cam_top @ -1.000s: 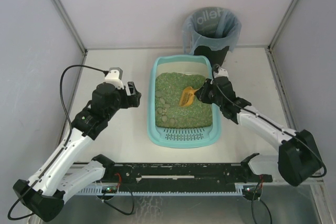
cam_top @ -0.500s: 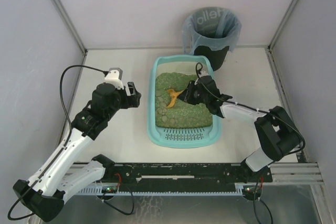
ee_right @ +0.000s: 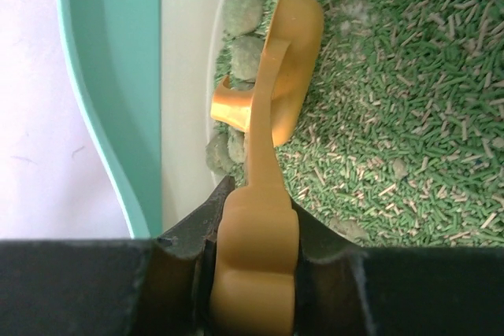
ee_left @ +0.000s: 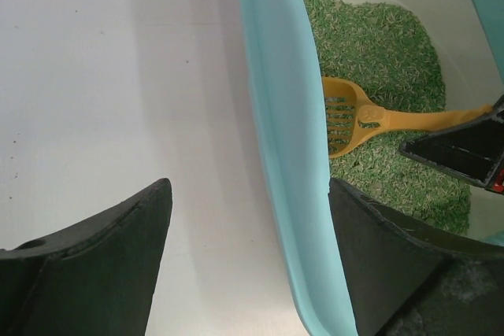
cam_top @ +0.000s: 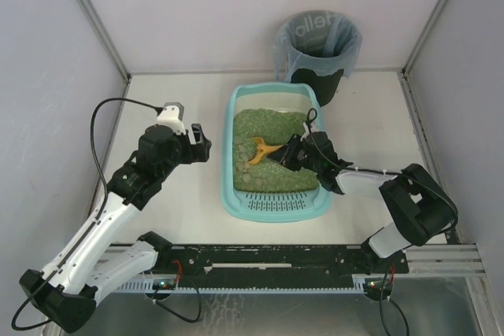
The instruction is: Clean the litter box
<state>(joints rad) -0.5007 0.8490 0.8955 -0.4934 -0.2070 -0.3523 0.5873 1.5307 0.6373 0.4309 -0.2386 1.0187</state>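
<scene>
Right wrist view: the right gripper is clenched on the thick, rounded end of a smooth orange plastic scoop. Its thin handle runs away from the jaws to a curved bowl lying on the litter. The litter is a bed of short green and pale pellets, rough and loose. A few rounded grey-green clumps sit by the scoop along the inner wall. That wall belongs to the litter box, a glossy light-teal plastic tray with rounded corners. It lies in the middle of the white table, with its slotted grille ledge at the near end. The left gripper is spread wide and holds nothing. It hovers just beside the tray's left rim, its dark matte fingers apart. Behind the tray stands a round black bin lined with a crinkled grey-blue bag. Pale lettering on the bag is folded and only partly readable.
</scene>
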